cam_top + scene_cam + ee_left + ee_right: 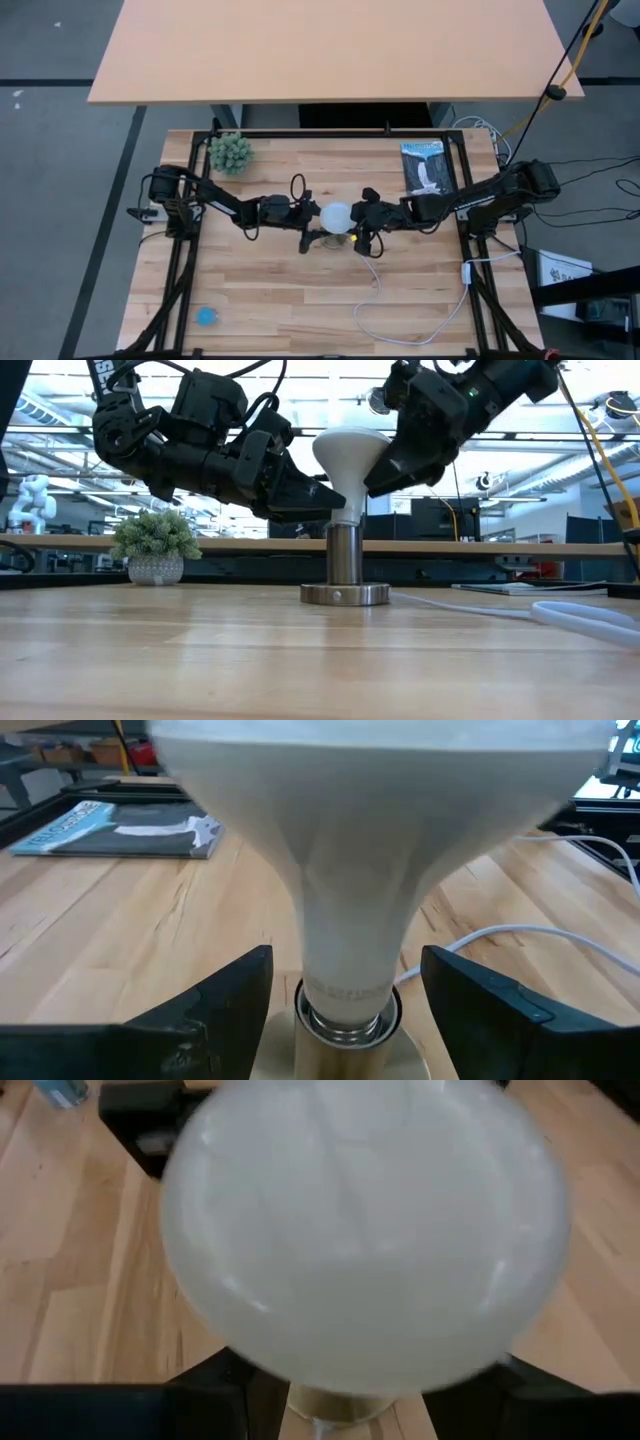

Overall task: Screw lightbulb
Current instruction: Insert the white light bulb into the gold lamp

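The lightbulb (350, 455), white and frosted with a round globe tapering to a narrow neck and a greyish screw base, stands upright, base down, seated in the top of a silvery socket at mid-table.

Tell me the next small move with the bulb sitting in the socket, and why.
Probably close the left gripper on the neck of the lightbulb and begin turning. The bulb stands upright in the socket, threads still showing above its rim. The left fingers flank the neck without touching. The right gripper sits against the globe, seemingly steadying it.
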Controlling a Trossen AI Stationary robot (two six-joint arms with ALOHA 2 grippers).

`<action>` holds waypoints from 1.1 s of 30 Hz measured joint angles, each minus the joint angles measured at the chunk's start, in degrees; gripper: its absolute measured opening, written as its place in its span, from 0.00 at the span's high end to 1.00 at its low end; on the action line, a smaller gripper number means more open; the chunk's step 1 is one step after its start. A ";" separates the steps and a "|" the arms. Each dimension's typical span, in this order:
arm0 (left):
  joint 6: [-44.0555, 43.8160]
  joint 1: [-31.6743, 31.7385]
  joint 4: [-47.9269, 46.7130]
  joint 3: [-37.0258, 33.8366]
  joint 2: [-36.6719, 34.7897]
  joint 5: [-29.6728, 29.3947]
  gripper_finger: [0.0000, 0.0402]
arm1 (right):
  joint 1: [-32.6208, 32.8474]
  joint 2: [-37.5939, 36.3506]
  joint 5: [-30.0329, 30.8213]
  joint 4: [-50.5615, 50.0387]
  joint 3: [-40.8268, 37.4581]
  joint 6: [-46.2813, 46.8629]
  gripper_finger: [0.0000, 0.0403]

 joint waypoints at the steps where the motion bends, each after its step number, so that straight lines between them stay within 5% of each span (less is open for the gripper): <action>1: -0.06 0.00 0.00 0.00 0.00 0.00 0.36 | -0.01 0.00 0.02 -0.12 0.25 -0.09 0.54; 33: -0.47 -0.07 3.88 -0.02 -0.02 0.02 0.36 | -0.09 0.02 4.45 1.66 0.47 1.35 0.58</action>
